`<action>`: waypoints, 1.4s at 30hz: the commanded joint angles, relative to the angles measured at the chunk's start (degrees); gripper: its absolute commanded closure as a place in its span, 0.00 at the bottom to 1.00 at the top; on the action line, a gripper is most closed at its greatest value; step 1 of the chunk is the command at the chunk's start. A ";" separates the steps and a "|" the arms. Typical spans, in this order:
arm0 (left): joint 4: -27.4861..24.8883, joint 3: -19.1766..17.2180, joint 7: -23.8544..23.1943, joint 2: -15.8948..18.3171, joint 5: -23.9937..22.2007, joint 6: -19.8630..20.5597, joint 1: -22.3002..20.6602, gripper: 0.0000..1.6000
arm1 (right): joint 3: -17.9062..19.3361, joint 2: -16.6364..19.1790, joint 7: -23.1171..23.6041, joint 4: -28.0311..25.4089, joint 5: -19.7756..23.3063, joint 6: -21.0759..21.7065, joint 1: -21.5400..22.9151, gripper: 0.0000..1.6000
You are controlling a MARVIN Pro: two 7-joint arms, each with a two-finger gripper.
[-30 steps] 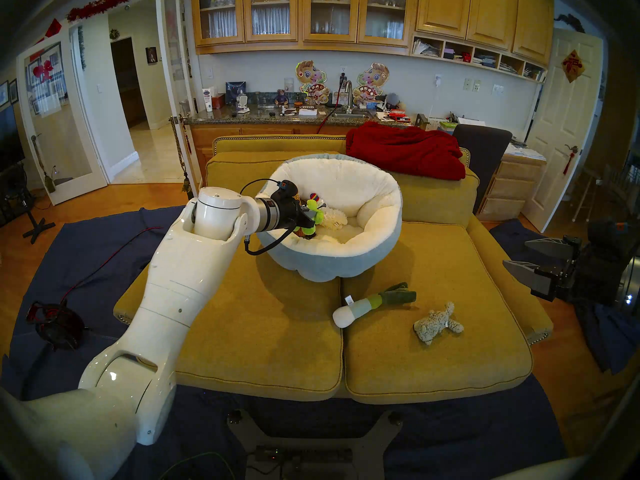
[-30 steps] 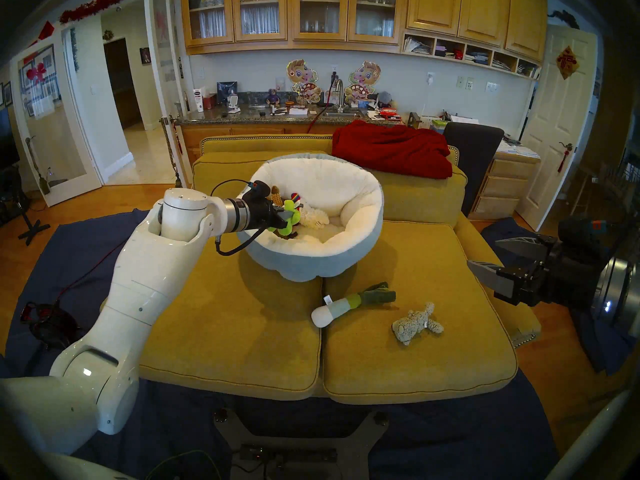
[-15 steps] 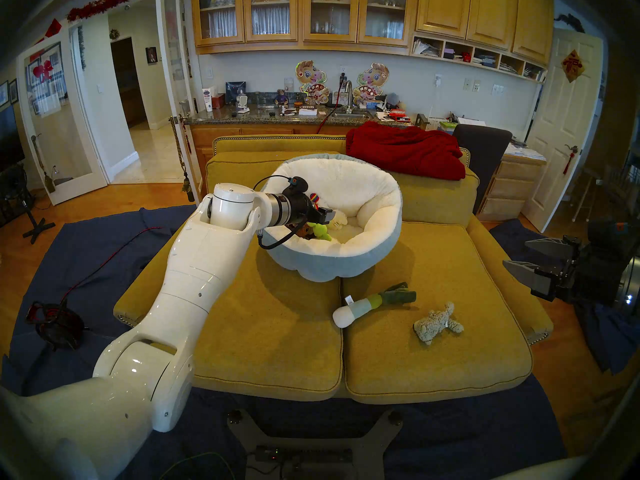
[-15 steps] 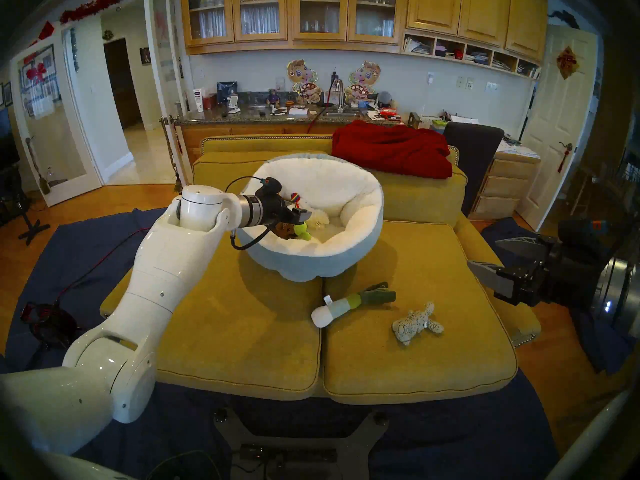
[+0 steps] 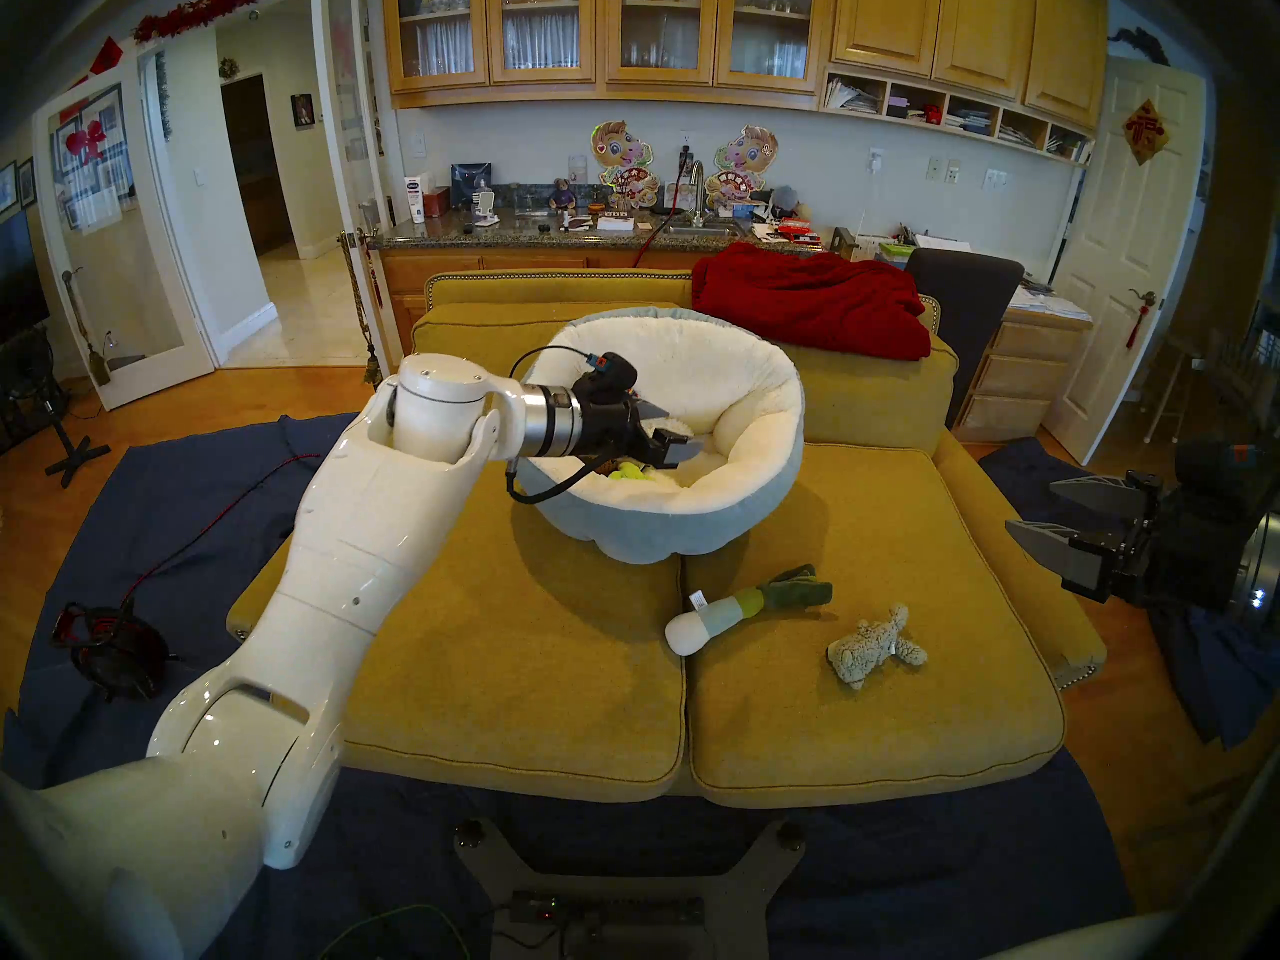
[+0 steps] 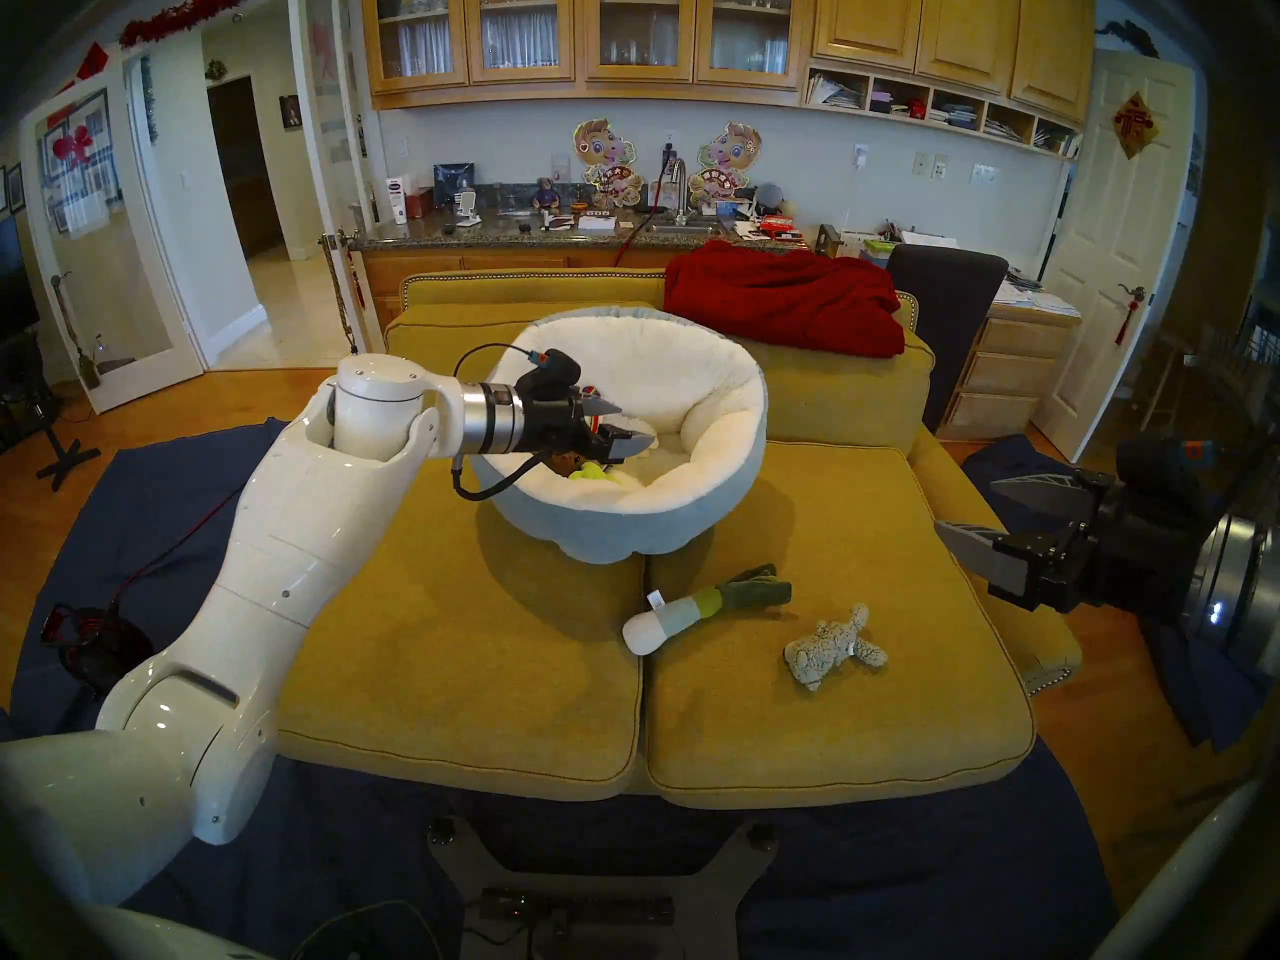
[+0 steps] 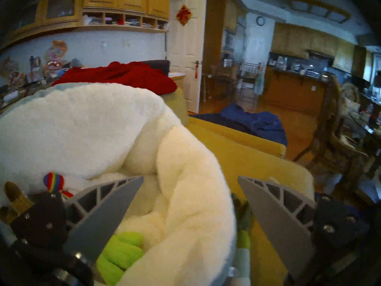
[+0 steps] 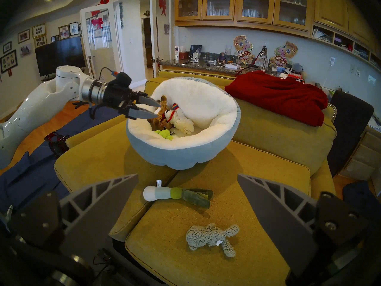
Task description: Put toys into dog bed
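Right wrist: leek (image 8: 177, 194) bears a white tag, print unreadable.

You face a sofa (image 5: 526, 661) with the dog bed (image 5: 658, 522) sitting on its seat, toward the back and centre. Inside the bed, at its left side, three toys lie together: the reindeer (image 8: 162, 116), the lamb (image 8: 181, 120) to its right and touching it, and the cactus (image 8: 164, 134) in front of both. The left gripper (image 5: 668, 429) hangs above the bed's left rim, over those toys. In front of the bed, on the right seat cushion, lies the leek (image 5: 744, 609), and to its right and slightly nearer you, apart from it, the fuzzy animal (image 5: 873, 647). A blanket (image 5: 810, 300) lies on the sofa's back, behind and right of the bed. The right gripper (image 5: 1046, 515) hangs off the sofa's right edge.
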 commanded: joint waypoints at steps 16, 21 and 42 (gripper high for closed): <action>-17.28 -11.08 -13.28 14.77 -5.82 -1.42 18.06 0.00 | 0.54 0.18 -0.05 -0.03 -0.08 -0.06 0.20 0.00; -21.21 -14.12 -13.73 15.99 -6.55 -1.99 22.97 0.00 | 0.61 0.20 -0.03 -0.03 -0.09 -0.04 0.20 0.00; -26.61 -21.92 -3.04 12.96 -5.56 -2.95 32.22 0.00 | 0.80 0.30 0.06 -0.02 -0.08 0.04 0.12 0.00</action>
